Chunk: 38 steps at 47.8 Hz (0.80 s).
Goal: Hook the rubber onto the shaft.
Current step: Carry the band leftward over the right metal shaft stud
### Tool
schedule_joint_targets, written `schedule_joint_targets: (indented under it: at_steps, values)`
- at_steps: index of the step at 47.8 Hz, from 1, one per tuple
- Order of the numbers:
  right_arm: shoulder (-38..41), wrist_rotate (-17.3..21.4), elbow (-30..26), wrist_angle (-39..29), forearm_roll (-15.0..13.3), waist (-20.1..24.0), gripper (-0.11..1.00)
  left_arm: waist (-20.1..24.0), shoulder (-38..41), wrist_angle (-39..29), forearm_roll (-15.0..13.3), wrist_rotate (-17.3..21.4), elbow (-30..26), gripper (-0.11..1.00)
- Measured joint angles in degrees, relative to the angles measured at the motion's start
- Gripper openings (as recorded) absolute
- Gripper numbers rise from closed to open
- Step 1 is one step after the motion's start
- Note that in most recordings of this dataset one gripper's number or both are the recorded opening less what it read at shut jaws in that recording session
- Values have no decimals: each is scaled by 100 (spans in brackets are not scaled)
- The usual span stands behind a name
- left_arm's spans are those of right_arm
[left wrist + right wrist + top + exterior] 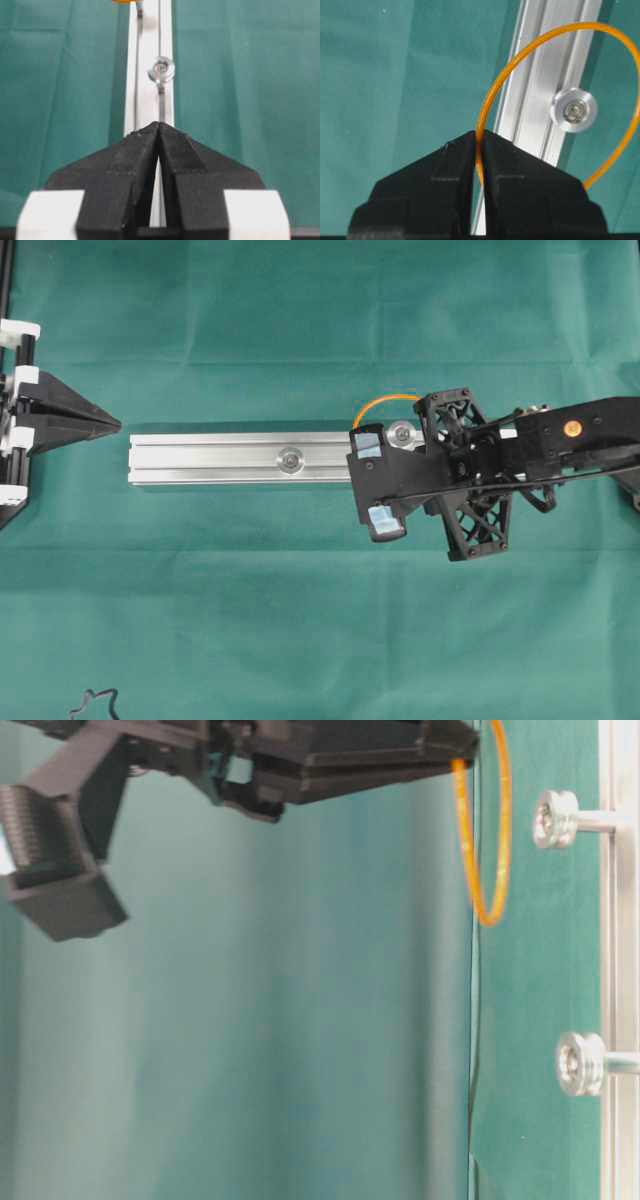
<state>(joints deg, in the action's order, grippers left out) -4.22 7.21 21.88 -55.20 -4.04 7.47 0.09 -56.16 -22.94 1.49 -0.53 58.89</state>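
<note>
Overhead: aluminium rail (240,458) on green cloth (300,620), 2 shafts; right gripper (372,450) over right-hand shaft (404,433), pinching orange rubber band (385,401).
Table-level: band (488,870) hangs beside shaft (556,819), apart.
Left wrist: left gripper (159,125) pressed together, holding nothing.
Right wrist: band loop (560,65) rings shaft head (574,109) in view.

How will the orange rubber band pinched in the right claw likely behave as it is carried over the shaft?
Probably light and floppy: the orange rubber band hangs as an open loop from the right claw. It likely stretches easily, being very thin. It may slip, since only one short section is pinched near the shaft.
</note>
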Motion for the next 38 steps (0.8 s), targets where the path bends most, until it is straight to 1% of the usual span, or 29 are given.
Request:
schedule_joint_targets:
  at_steps: [14, 38]
  values:
    - [62, 26, 176, 299, 0, 0, 6, 0, 0, 0, 0, 0, 0, 0]
    - [62, 26, 193, 308, 0, 0, 6, 0, 0, 0, 0, 0, 0, 0]
